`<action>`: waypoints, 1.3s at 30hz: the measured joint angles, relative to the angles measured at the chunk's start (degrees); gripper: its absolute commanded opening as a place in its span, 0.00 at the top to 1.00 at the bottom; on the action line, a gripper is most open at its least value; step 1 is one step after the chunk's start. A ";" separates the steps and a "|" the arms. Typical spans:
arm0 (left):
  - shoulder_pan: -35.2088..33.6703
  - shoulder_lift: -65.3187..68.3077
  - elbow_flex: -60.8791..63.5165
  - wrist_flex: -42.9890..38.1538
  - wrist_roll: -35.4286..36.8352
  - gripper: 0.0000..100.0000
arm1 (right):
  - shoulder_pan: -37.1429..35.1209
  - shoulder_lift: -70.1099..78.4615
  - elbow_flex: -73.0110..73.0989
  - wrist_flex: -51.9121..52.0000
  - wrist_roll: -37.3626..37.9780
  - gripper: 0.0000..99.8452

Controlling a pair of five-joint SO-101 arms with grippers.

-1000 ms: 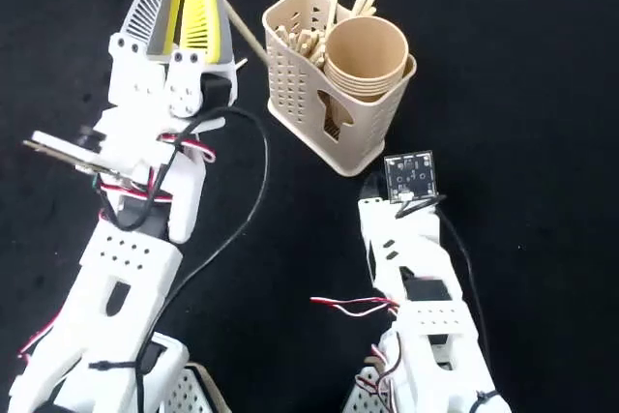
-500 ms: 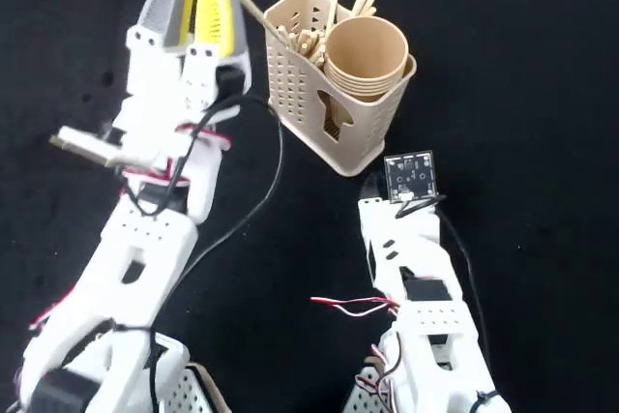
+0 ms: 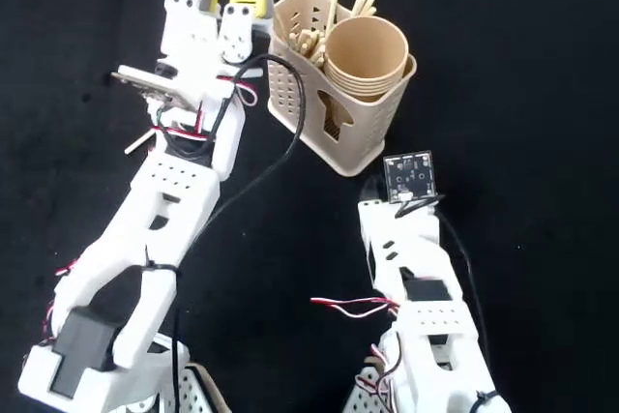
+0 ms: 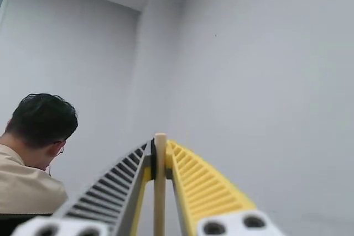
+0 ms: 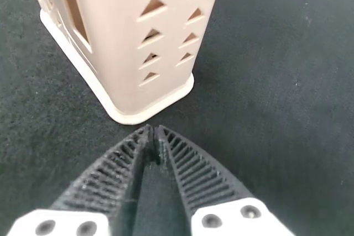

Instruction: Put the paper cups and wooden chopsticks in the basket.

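We see the left tool [image 4: 160, 143] clamped on a single wooden chopstick [image 4: 160, 192]. Its black jaw and its yellow jaw press against the stick from either side, and they meet it close to their tips. The chopstick's long axis runs at a clear angle to the tool's own axis. Its blunt end sits level with the jaw tips and points away from the wrist, toward a pale wall [image 4: 265, 70] behind. From the high view this tool is raised at the far edge of the black surface [image 3: 522, 94], just beside the far-left corner of the basket [image 3: 309, 103]. We cannot tell from there whether the stick touches the basket.

The basket is a tall beige holder with perforated walls, and it stands upright on the surface between the two arms. The paper cups [image 3: 366, 53] are nested in one stack in its right part, mouths up, with the rims stepped one above another. More chopsticks [image 3: 304, 42] stand in its left part. Most lean together with their ends up, and a few rise higher toward the far side.

The right tool [image 5: 150, 136] lies low over the surface, just beside the near bottom corner of the basket. Its two black jaws are pressed together with nothing between them, and they point at that corner. We cannot tell whether the tips touch the basket's base.

The camera board [image 3: 410, 175] on the right arm's wrist bears small pale marks that we cannot read.
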 measured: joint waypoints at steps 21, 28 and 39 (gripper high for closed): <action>3.96 0.62 -18.73 48.97 -9.85 0.84 | 0.00 0.00 0.00 0.09 0.00 0.98; 3.96 0.62 -32.70 72.35 -9.67 0.84 | 0.00 0.00 0.00 0.09 0.00 0.98; -4.75 5.80 -78.24 130.37 -15.03 0.81 | 0.62 0.00 0.00 0.09 0.00 0.98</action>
